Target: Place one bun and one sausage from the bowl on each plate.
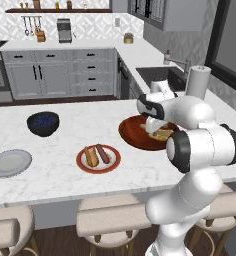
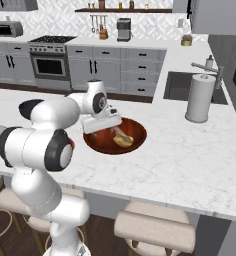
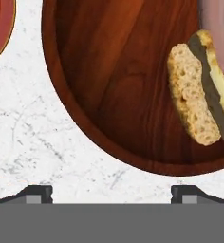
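Tool (image 3: 112,192) hovers w/ fingers spread wide, nothing pinched, over the near rim of the reddish-brown bowl (image 1: 135,134). In hand view the fingertips (image 3: 37,193) sit at 6 o'clock, over bare marble counter (image 3: 23,142) just outside the rim. Inside the bowl, at approx 3 o'clock in hand view, lies a bun (image 3: 194,92), split and seeded-looking, w/ a pinkish sausage (image 3: 217,28) just beyond it at 1–2 o'clock, touching or nearly so.

Outward: red-rimmed plate (image 1: 83,162) sits on the counter at 9 o'clock from the bowl in left base view, already carrying one bun (image 1: 91,156) and one sausage (image 1: 103,153) side by side. Plain grey plate (image 1: 10,163) further out at 9 o'clock, well apart; looks bare. Dark blue bowl (image 1: 43,123) stands behind, between the two plates.

Judgement: approx half done. One plate served; grey plate needs the remaining bun + sausage. Next grab likely the bun, tool needs to shift over it first.
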You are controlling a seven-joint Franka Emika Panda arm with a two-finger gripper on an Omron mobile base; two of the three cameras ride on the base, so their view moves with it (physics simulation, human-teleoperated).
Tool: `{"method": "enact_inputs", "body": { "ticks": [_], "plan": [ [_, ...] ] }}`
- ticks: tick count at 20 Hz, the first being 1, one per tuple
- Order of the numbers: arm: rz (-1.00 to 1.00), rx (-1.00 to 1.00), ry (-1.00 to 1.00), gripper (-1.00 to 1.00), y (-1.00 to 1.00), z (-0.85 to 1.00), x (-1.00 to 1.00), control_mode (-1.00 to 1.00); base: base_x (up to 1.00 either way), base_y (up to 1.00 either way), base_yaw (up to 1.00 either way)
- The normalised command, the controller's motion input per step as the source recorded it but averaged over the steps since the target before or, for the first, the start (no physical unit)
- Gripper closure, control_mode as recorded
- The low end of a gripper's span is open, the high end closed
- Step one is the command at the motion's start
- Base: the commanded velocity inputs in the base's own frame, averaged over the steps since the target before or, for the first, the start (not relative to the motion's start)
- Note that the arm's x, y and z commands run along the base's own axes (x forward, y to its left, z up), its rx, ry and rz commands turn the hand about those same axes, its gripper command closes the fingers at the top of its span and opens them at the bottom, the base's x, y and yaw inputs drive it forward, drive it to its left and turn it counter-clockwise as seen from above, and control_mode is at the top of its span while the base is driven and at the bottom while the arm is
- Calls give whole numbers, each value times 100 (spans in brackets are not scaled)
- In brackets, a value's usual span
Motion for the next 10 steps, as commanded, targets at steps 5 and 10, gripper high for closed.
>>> {"method": "enact_inputs", "body": {
  "ticks": [5, 10],
  "plan": [
    [42, -3, 0, -100, -60, -6, 34, -100, 0, 0, 0],
    [18, 0, -7, -100, -2, -27, 51, -100, 0, 0, 0]
  ]
}}
